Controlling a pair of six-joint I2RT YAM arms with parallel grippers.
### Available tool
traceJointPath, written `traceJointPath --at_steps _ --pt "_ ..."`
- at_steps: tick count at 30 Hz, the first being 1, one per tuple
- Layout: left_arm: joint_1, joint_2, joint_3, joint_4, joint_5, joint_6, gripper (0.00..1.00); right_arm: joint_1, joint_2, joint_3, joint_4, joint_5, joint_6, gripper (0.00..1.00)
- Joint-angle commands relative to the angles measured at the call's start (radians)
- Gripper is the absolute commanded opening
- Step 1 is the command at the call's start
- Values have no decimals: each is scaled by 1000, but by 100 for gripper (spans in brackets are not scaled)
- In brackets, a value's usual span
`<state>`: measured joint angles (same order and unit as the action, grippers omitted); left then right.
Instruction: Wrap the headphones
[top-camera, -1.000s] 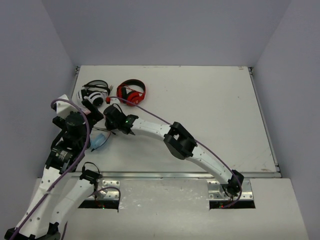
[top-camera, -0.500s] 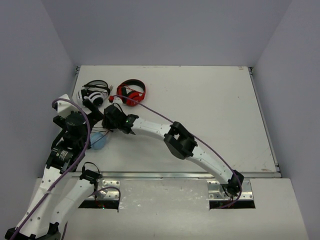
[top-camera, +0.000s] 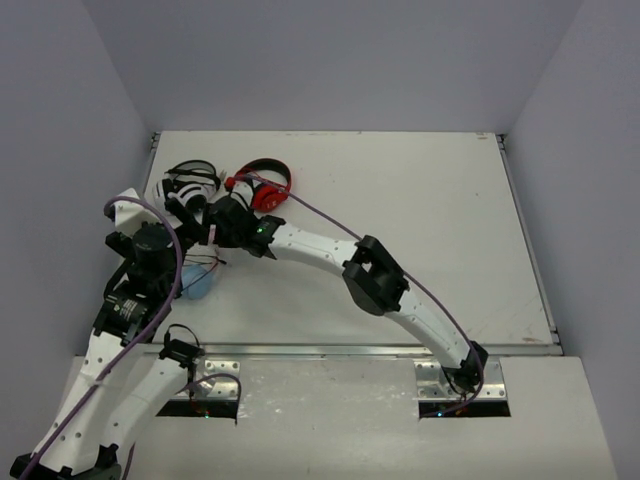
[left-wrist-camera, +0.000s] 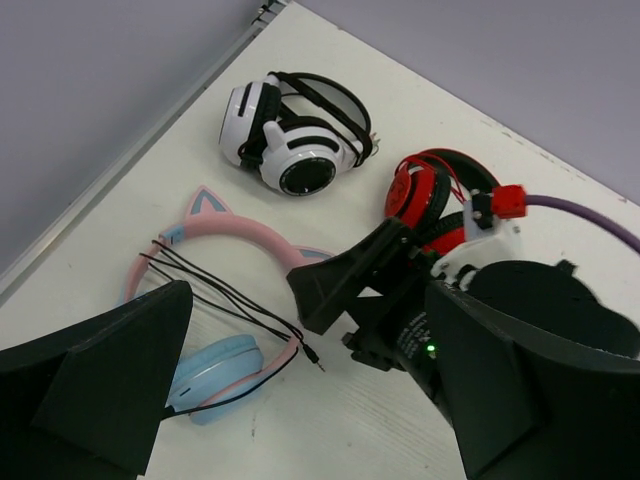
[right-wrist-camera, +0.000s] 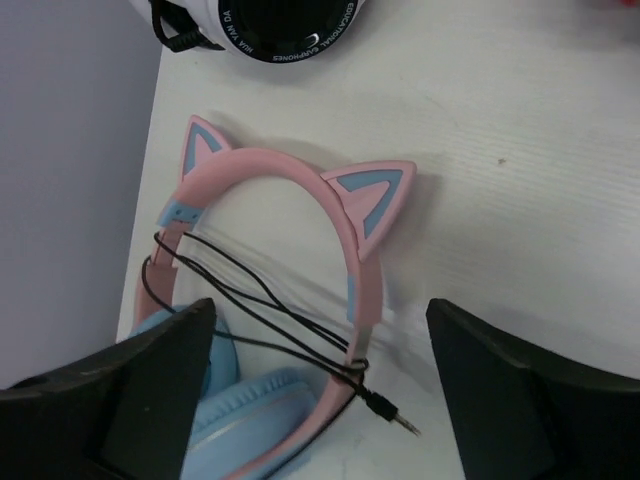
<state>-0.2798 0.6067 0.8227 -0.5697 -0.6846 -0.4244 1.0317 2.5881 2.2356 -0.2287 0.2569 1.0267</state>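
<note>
The headphones (right-wrist-camera: 300, 185) lie flat on the table: pink cat-eared headband, light blue ear cups (right-wrist-camera: 245, 420). Their thin black cable (right-wrist-camera: 255, 290) runs in several strands across the gap of the headband and ends in a free plug (right-wrist-camera: 392, 412). My right gripper (right-wrist-camera: 320, 315) hovers open just above the headband's end and the plug, holding nothing. My left gripper (left-wrist-camera: 308, 335) is open wide too, high over the table next to the ear cup (left-wrist-camera: 215, 375), with the right gripper's fingers (left-wrist-camera: 335, 285) right in front of it. From above only a blue ear cup (top-camera: 197, 282) shows under the left arm.
White-and-black headphones (top-camera: 190, 185) and red-and-black headphones (top-camera: 265, 185) lie just beyond the pink pair. The table's left edge (left-wrist-camera: 130, 165) and the wall are close by. Both arms crowd the left side of the table (top-camera: 420, 220).
My right gripper has opened and let go of the cable end. It has pulled back a little towards the far side. The plug now lies on the table by the headband.
</note>
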Motion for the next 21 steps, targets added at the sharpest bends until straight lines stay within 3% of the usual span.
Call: traceJointPath --at_steps 1,3,6,7,8,12,16,21 --pt "13 -1 9 19 -49 -4 100 -33 -170 -59 -26 2 -133 87" --pt "13 -8 12 18 -79 1 100 -33 -238 -91 -44 4 -215 99" --pt "11 -12 21 14 -86 27 100 -32 -452 -249 -63 25 -414 99" --pt "11 -12 23 19 -75 39 100 -32 -524 -389 -67 51 -513 99" --pt "11 -15 27 22 -38 58 100 -32 -687 -471 -70 85 -557 99" --pt "11 -36 52 21 97 150 100 -32 -1095 -790 -147 375 -753 99" --pt "11 -67 125 -44 191 179 100 -32 -1405 -928 -499 626 -746 99" --pt "7 -140 207 -88 136 254 100 -32 -1791 -1045 -757 644 -646 99"
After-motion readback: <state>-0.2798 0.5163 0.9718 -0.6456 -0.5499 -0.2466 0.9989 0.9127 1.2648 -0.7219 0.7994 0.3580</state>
